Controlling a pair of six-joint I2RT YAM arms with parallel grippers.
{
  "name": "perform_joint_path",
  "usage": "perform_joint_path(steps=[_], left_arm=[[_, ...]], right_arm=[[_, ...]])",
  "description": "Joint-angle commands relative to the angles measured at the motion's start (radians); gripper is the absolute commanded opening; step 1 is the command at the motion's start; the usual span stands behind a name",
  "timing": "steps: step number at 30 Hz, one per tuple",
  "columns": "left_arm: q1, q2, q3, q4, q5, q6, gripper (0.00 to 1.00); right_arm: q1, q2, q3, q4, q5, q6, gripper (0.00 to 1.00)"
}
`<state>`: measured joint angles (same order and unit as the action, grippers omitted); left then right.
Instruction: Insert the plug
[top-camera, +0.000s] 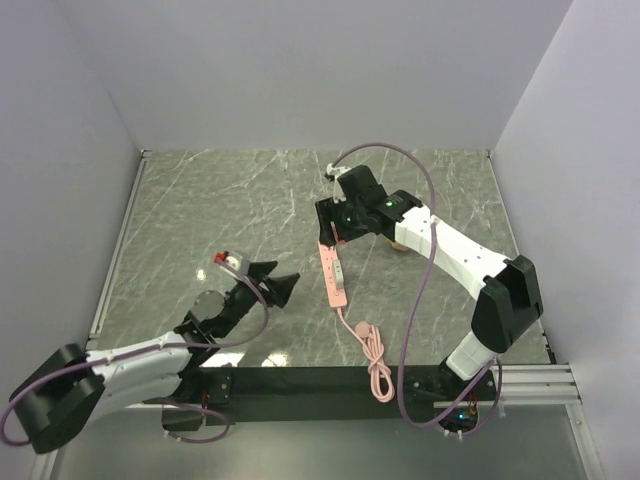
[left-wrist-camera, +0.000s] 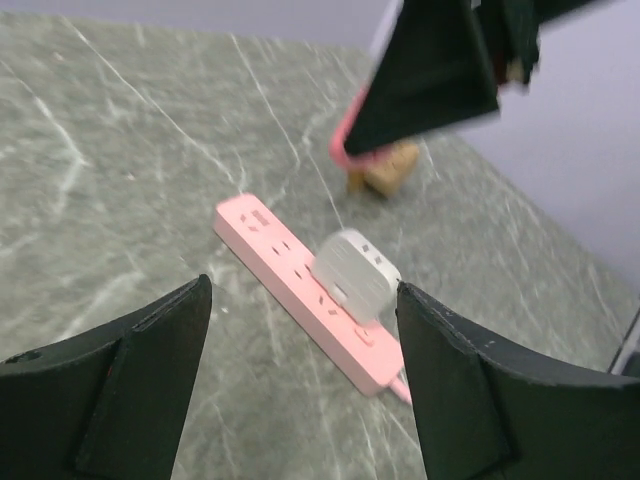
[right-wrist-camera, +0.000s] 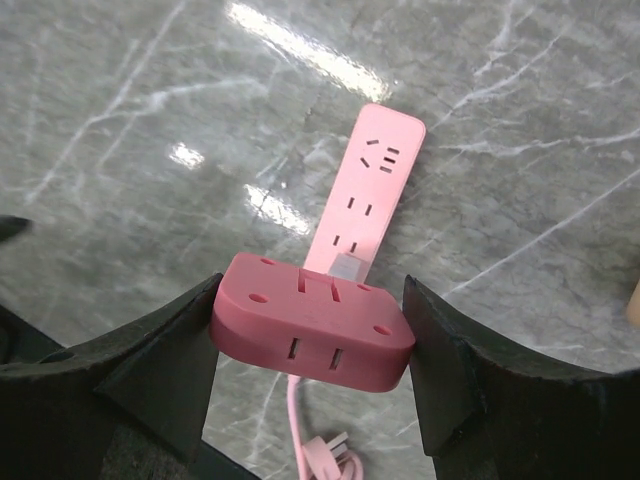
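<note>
gripping the plug (right-wrist-camera: 312, 322) by its two sides, the right gripper (right-wrist-camera: 312, 335) holds it flat, raised off the tabletop (right-wrist-camera: 150, 150) near the far end of the pink power strip (right-wrist-camera: 368, 185). a white adapter (left-wrist-camera: 355, 272) sits in the strip. the left gripper (top-camera: 278, 282) is spread wide with nothing in it, left of the strip and not touching it.

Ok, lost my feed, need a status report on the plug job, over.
Left end effector open, empty. Right end effector shut on the plug, near power strip. White adapter fills one socket.
</note>
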<state>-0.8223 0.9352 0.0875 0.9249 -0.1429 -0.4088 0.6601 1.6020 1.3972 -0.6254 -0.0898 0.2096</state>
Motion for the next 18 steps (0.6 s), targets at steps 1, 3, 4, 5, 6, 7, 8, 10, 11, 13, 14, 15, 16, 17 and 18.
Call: perform_joint_path(steps=[1, 3, 4, 5, 6, 7, 8, 10, 11, 13, 14, 15, 16, 17, 18], left_arm=[[0.049, -0.081, -0.012, -0.067, 0.020, -0.045, 0.80], [0.072, -0.107, -0.015, -0.089, 0.026, -0.051, 0.80], [0.078, -0.110, -0.014, -0.093, 0.031, -0.059, 0.80], [0.087, -0.105, -0.020, -0.087, 0.042, -0.061, 0.80], [0.091, -0.099, -0.025, -0.080, 0.049, -0.065, 0.80], [0.098, -0.079, -0.025, -0.060, 0.068, -0.074, 0.80], [0.100, -0.067, -0.025, -0.051, 0.068, -0.076, 0.80], [0.104, -0.039, -0.022, -0.029, 0.089, -0.079, 0.80], [0.104, -0.009, -0.014, -0.017, 0.094, -0.082, 0.80], [0.106, 0.016, -0.009, -0.005, 0.107, -0.085, 0.80], [0.107, 0.034, -0.005, 0.009, 0.111, -0.085, 0.80], [0.107, 0.043, -0.005, 0.015, 0.114, -0.085, 0.80], [0.109, 0.050, -0.003, 0.020, 0.118, -0.084, 0.80], [0.110, 0.060, 0.001, 0.020, 0.118, -0.085, 0.80], [0.112, 0.066, 0.003, 0.023, 0.121, -0.084, 0.80]], right_arm=[[0.003, -0.013, -0.021, 0.024, 0.036, -0.033, 0.00], [0.019, -0.004, -0.058, 0.058, 0.047, -0.035, 0.00], [0.022, -0.001, -0.072, 0.073, 0.047, -0.033, 0.00], [0.026, 0.006, -0.084, 0.108, 0.041, -0.033, 0.00], [0.026, 0.009, -0.111, 0.131, 0.038, -0.035, 0.00], [0.027, 0.016, -0.134, 0.171, 0.042, -0.032, 0.00], [0.027, 0.021, -0.135, 0.171, 0.044, -0.032, 0.00], [0.027, 0.030, -0.159, 0.234, 0.015, -0.030, 0.00], [0.026, 0.033, -0.168, 0.256, 0.007, -0.029, 0.00], [0.027, 0.039, -0.181, 0.297, 0.019, -0.029, 0.00], [0.026, 0.050, -0.179, 0.299, 0.031, -0.036, 0.00], [0.027, 0.052, -0.181, 0.311, 0.035, -0.039, 0.00], [0.026, 0.056, -0.181, 0.312, 0.045, -0.042, 0.00], [0.027, 0.062, -0.179, 0.317, 0.047, -0.047, 0.00], [0.026, 0.068, -0.178, 0.319, 0.042, -0.049, 0.00]])
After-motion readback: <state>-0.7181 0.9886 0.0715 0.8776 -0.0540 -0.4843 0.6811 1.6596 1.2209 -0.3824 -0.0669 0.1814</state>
